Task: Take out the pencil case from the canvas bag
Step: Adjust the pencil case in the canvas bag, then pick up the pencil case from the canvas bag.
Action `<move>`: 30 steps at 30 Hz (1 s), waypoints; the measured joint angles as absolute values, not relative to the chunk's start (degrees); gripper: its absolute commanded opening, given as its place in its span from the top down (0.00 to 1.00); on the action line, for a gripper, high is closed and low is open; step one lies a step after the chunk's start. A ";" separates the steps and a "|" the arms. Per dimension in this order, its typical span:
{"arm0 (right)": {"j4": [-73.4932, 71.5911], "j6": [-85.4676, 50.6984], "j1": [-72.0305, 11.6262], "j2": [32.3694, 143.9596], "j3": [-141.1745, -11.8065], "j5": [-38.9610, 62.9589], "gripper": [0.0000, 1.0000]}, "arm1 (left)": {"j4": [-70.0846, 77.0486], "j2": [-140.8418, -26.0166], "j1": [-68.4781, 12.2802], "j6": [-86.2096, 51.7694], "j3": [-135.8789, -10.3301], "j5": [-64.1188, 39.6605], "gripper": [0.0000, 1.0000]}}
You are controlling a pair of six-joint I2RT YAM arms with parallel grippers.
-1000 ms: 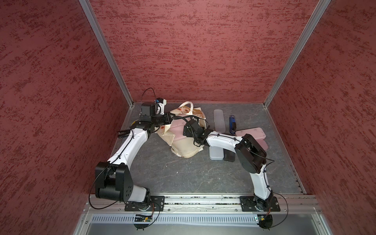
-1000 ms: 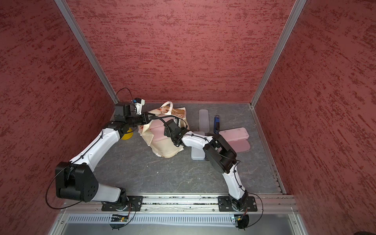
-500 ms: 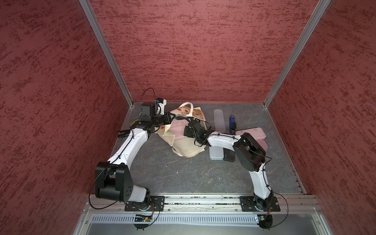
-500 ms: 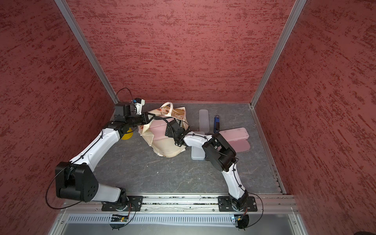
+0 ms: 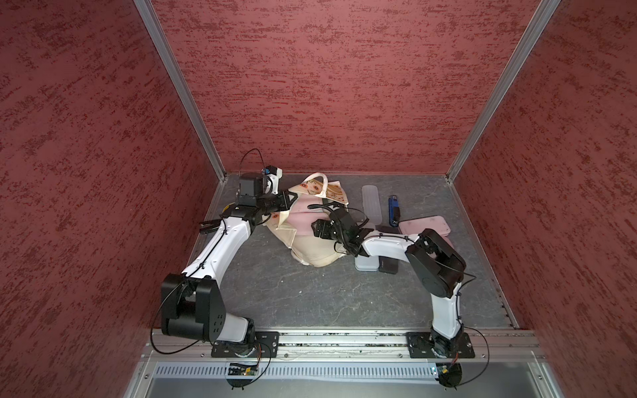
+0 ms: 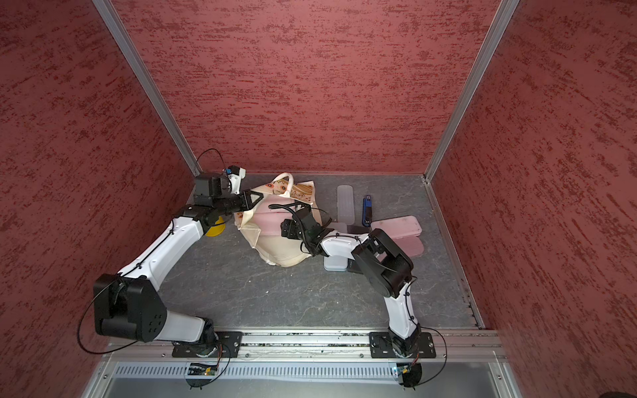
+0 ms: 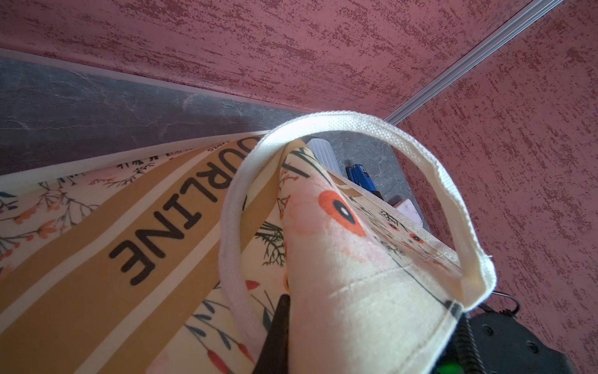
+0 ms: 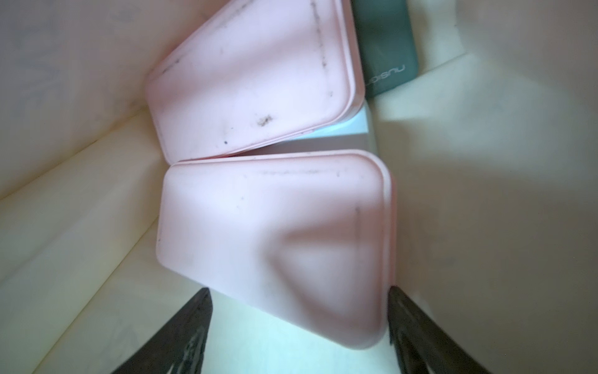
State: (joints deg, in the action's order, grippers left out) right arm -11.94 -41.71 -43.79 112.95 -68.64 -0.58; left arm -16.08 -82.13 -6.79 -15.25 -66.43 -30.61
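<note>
The cream canvas bag lies on its side on the grey table, its mouth open upward. My left gripper is shut on the bag's upper rim and holds the mouth up, beside the white handle. My right gripper reaches into the mouth. In the right wrist view it stands open around the near end of a pink pencil case; one finger touches the case's edge, the other finger is apart. A second pink case lies deeper inside.
Inside the bag a grey-green case and a pale blue one lie under the pink ones. On the table right of the bag lie a translucent case, a blue object, pink cases, a pale case. A yellow item sits under the left arm.
My right arm has drawn back a little to the right and front, and the jaws are still open. The left gripper has kept its hold on the rim.
</note>
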 measured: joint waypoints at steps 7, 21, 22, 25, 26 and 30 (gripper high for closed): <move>-14.31 -37.12 -47.29 107.55 -64.77 0.58 0.16 | -16.25 -82.15 -6.72 -15.66 -66.43 -30.57 1.00; -2.92 -36.01 -48.36 111.74 -75.81 -14.09 0.04 | -16.25 -82.39 -6.83 -15.64 -66.43 -30.15 1.00; -2.31 -36.32 -48.29 112.51 -76.55 -14.66 0.03 | -16.25 -82.41 -6.83 -15.64 -66.43 -30.15 1.00; -0.56 -37.58 -47.81 115.07 -79.02 -15.66 0.02 | -16.25 -82.41 -6.83 -15.64 -66.43 -30.13 1.00; -0.05 -38.09 -47.55 115.81 -79.66 -15.84 0.02 | -16.25 -82.41 -6.83 -15.64 -66.43 -30.13 1.00; 1.15 -41.10 -46.28 117.73 -80.51 -15.68 0.01 | -16.25 -82.41 -6.83 -15.64 -66.43 -30.15 1.00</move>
State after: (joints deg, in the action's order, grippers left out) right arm 1.15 -41.10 -46.28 117.73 -80.51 -15.68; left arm -16.25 -82.41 -6.83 -15.64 -66.43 -30.15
